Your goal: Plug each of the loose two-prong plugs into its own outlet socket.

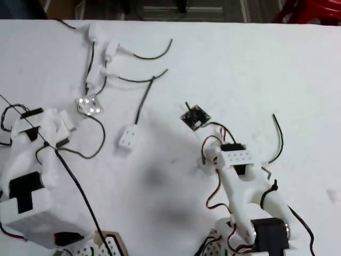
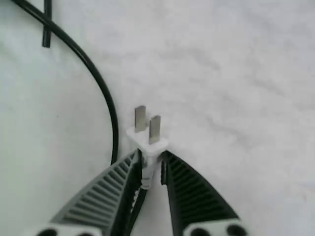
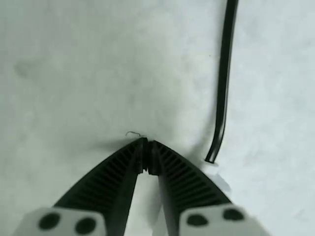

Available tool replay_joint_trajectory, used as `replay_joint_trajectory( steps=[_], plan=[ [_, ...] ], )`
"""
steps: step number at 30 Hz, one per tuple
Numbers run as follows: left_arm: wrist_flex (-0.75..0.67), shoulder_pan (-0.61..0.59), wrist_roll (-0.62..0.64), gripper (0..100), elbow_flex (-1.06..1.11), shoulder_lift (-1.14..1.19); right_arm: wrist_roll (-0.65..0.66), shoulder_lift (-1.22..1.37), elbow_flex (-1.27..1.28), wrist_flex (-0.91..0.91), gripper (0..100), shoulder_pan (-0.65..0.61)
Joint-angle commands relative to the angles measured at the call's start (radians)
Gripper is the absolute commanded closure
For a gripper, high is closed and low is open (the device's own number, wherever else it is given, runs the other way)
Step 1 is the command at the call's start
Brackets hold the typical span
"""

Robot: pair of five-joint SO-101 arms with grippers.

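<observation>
My left gripper [image 2: 150, 160] is shut on a white two-prong plug [image 2: 147, 140] just above the white table, with the metal prongs pointing away from the fingers. The plug's black cord [image 2: 106, 93] curves off beside it. In the high view this gripper [image 1: 66, 132] is at the table's left side. A white outlet socket [image 1: 128, 137] on a black cord lies to its right. My right gripper [image 3: 146, 147] is shut, tips together on the table with nothing seen between them. A black cord end [image 3: 219, 113] runs into a white piece [image 3: 219, 174] beside one finger.
Several more white plugs and sockets on black cords [image 1: 109, 58] lie at the back left. The small square with shiny spots [image 1: 89, 105] on the left arm is its own wrist camera board. A loose black cord [image 1: 278, 136] lies right of the right arm [image 1: 237, 160]. Red chairs stand beyond the far edge.
</observation>
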Motion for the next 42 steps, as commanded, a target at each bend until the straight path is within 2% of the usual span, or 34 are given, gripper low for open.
replay_joint_trajectory(
  steps=[1, 8, 11, 15, 21, 25, 32, 42],
  plan=[
    [0.138, 0.036, -0.293, 97, -0.094, 0.022, -0.008, -0.010, -0.008, -0.035, 97.8, 0.025],
    [0.486, 0.156, -0.293, 98, -0.199, -0.074, -0.008, -0.010, -0.008, -0.035, 97.8, 0.025],
    [0.585, 0.246, -0.221, 98, -0.198, -0.153, -0.008, -0.010, -0.008, -0.035, 97.8, 0.025],
    [0.608, 0.358, -0.041, 98, -0.198, -0.269, -0.008, -0.010, -0.008, -0.035, 97.8, 0.025],
    [0.598, 0.453, 0.140, 98, -0.192, -0.398, -0.009, -0.012, -0.008, -0.035, 97.9, 0.028],
    [0.454, 0.495, 0.281, 98, -0.072, -0.507, -0.009, -0.016, -0.009, -0.035, 98.0, 0.035],
    [0.015, 0.588, 0.520, 98, 0.387, -0.894, -0.009, -0.015, -0.009, -0.035, 98.0, 0.036],
    [-0.476, 0.624, 1.060, 98, 0.896, -1.558, -0.011, -0.010, -0.009, -0.035, 98.0, 0.036]
  ],
)
